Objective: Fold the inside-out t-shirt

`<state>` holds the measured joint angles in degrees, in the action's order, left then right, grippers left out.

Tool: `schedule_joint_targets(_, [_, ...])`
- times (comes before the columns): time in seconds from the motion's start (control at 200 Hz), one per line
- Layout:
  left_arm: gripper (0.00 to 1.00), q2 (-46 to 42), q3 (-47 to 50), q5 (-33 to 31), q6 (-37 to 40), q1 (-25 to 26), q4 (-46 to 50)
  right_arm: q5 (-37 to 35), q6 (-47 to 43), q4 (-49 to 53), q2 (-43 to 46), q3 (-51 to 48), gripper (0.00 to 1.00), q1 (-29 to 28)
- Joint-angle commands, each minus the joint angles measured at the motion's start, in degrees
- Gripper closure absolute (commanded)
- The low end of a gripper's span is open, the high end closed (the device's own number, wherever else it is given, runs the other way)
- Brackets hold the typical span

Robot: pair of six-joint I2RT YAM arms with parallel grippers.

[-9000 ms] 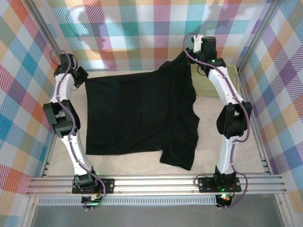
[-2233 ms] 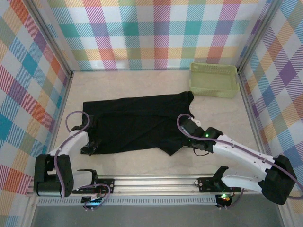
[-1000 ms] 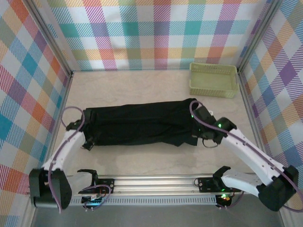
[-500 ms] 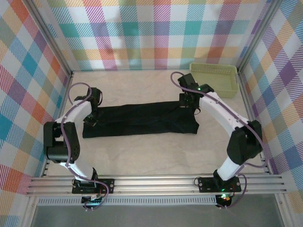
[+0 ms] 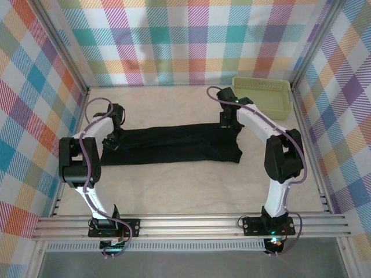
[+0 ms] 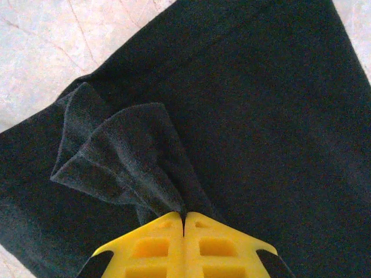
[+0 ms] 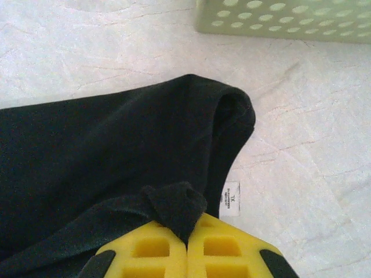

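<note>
The inside-out t-shirt point(image 5: 174, 145) is black and lies as a long, narrow folded strip across the middle of the table. My left gripper point(image 5: 113, 138) is at its left end, shut on a pinched ridge of black fabric point(image 6: 124, 168) between the yellow fingers point(image 6: 151, 249). At the strip's far right corner my right gripper point(image 5: 228, 121) is shut on a small bunched fold of the shirt point(image 7: 177, 205). A white label point(image 7: 232, 198) hangs just right of that fold, beside the rounded hem point(image 7: 232, 113).
A pale green perforated basket point(image 5: 279, 110) stands at the far right corner, close behind the right arm; its wall point(image 7: 284, 20) shows in the right wrist view. Plaid walls enclose the pale table point(image 5: 174, 191). Bare surface lies in front of the shirt.
Over the last second both arms have carried their pinched edges away from the bases toward the far side. The shirt has become a narrower strip.
</note>
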<state>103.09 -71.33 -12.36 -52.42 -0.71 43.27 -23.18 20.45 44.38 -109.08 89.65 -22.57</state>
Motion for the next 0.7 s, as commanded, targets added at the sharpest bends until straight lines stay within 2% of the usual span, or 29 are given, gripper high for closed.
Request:
schedule_joint_targets(0.0, [0.92, 1.1, -1.4, -0.4, 1.3, -1.8, 0.4, -1.6, -0.5, -0.8, -2.4, 3.4, 1.0, 0.5])
schedule_joint_targets(0.16, [0.7, 0.7, -3.1, -0.4, 3.9, -3.4, 1.2, -2.1, -1.3, 0.2, -4.8, 5.1, 0.74, 0.5])
schedule_joint_targets(0.245, [0.53, -1.0, -5.4, -1.2, 6.6, -4.3, 2.8, -3.2, -1.9, 0.7, -3.7, 5.0, 0.58, 0.5])
schedule_joint_targets(0.37, [0.31, -5.2, -8.8, -2.9, 11.6, -4.6, 5.3, -2.7, -2.0, 1.3, 0.4, 3.5, 0.5, 0.0])
schedule_joint_targets(0.5, [0.27, -10.8, -6.7, -1.5, 15.4, -3.9, 5.1, 2.6, -2.6, -2.3, 7.3, -2.6, 0.49, -2.7])
schedule_joint_targets(0.615, [0.3, -15.6, -0.7, 1.5, 16.9, -1.3, 3.0, 10.4, -1.0, -5.6, 9.5, -7.9, 0.49, -6.1])
schedule_joint_targets(0.695, [0.35, -18.1, 4.5, 4.7, 17.0, 1.9, 0.6, 14.5, 0.6, -7.1, 8.8, -9.7, 0.49, -8.6])
